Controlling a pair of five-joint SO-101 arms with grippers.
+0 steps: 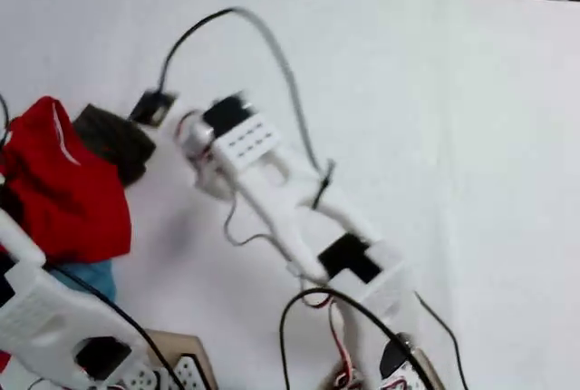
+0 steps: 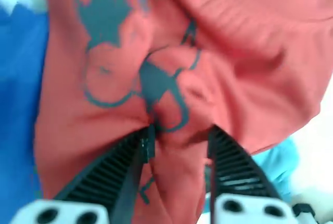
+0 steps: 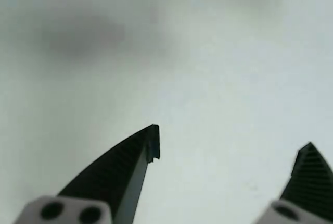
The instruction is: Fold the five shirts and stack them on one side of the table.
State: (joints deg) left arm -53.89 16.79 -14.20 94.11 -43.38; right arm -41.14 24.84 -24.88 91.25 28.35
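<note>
A red shirt [image 1: 63, 181] with a dark printed figure [image 2: 151, 83] is bunched up at the table's left edge. My left gripper [image 2: 180, 135] is shut on a fold of it, and the cloth bulges between the black fingers [image 2: 130, 166]. Blue cloth [image 2: 21, 104] lies under the red shirt and shows as a teal patch [image 1: 91, 277] by the left arm [image 1: 45, 317]. My right gripper [image 3: 231, 146] is open over bare white table, with nothing between its fingers. Its arm [image 1: 272, 190] stretches from the near edge toward the middle left.
A dark grey bundle [image 1: 113, 141] sits against the red shirt's far right side, close to the right arm's head. A black cable [image 1: 263, 36] loops over the table [image 1: 453, 136], whose right half is bare. Arm bases and wiring crowd the near edge.
</note>
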